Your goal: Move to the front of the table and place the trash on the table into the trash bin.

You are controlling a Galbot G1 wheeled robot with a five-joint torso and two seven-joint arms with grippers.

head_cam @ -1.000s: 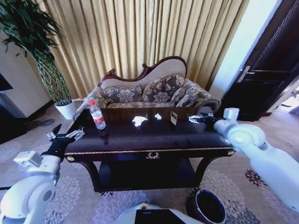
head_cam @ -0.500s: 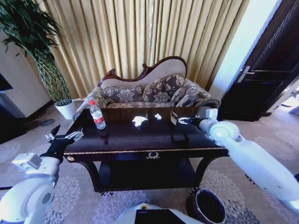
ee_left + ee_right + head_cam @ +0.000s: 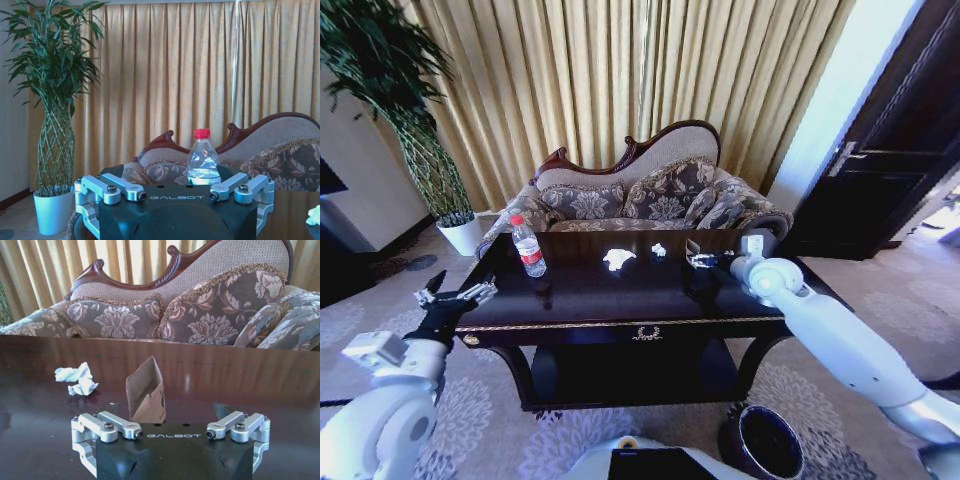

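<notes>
Over glossy black table [image 3: 620,295]: right claw [image 3: 698,261] spread near crumpled paper [image 3: 617,259]; left claw [image 3: 455,297] spread.

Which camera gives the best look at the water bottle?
The left wrist view: the water bottle stands upright just beyond the open left gripper, red cap clear. The head view shows it small, on the table's left end.

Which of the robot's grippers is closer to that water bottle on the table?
Left. The open left gripper hovers at the table's left front corner, near the water bottle. The open right gripper is across the table, facing a small brown card.
</notes>
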